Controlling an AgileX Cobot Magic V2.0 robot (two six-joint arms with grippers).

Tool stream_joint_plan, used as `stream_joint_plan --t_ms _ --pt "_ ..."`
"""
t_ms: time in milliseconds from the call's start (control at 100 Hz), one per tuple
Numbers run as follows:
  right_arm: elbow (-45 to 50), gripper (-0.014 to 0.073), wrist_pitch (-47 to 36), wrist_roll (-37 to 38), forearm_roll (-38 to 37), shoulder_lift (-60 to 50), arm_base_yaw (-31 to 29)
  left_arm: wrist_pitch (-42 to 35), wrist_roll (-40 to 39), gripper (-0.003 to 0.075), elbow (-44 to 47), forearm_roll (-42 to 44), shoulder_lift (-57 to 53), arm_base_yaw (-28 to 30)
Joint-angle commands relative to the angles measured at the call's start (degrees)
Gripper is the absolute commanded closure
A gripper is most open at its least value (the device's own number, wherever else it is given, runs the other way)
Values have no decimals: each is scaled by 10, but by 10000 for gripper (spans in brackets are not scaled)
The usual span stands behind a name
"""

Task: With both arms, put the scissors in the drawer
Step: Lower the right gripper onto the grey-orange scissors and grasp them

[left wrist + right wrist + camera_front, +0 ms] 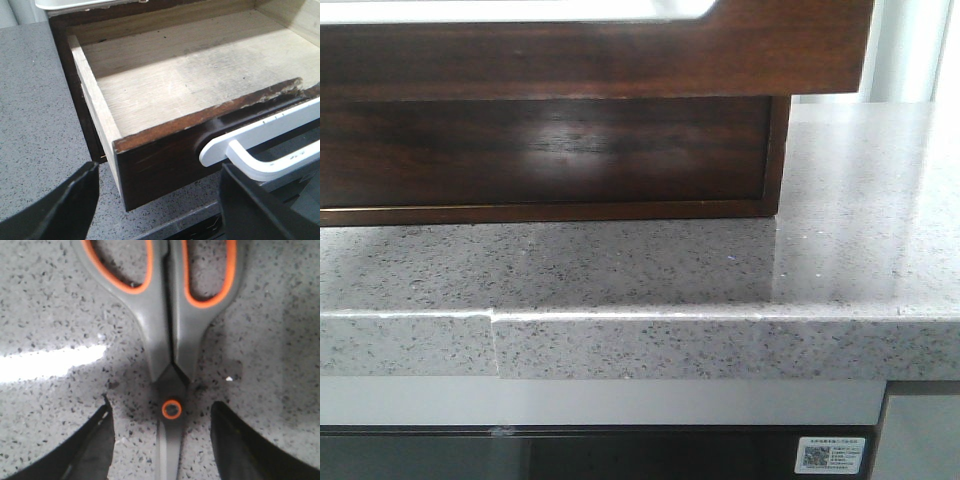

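The drawer fills the top of the front view as a glossy dark-brown front with a white rounded-corner area along its top edge. In the left wrist view the drawer stands pulled open, its pale wooden inside bare, with a white handle on its front. My left gripper is open and empty in front of the drawer's corner, its one finger close to the handle. The grey scissors with orange-lined loops lie closed on the counter. My right gripper is open, astride them at the orange pivot.
A grey speckled stone counter carries the drawer cabinet and has a joint in its front edge. It also shows in the left wrist view beside the drawer and under the scissors in the right wrist view. No arm shows in the front view.
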Motion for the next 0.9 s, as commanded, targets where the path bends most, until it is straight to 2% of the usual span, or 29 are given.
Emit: stream_joint_plan --t_ms 0,150,330,560,770,890 --pt "-18 230 -8 -7 -8 -10 -1 -42 -5 247 -19 -15 4 -4" --pt "-19 251 -6 -7 -7 -2 -1 -42 -5 247 -19 -15 4 -4" --pt "-19 375 -8 -7 -7 1 -1 -41 -5 247 -19 -15 4 -4" --pt "-19 410 -8 -7 -7 5 -1 -41 -5 247 -19 -15 4 -4" --pt "-24 595 -5 -8 -7 5 -1 -39 -5 247 -19 -15 4 -4" --pt "-24 645 -5 -10 -8 5 -1 -39 -5 247 -19 -15 4 -4"
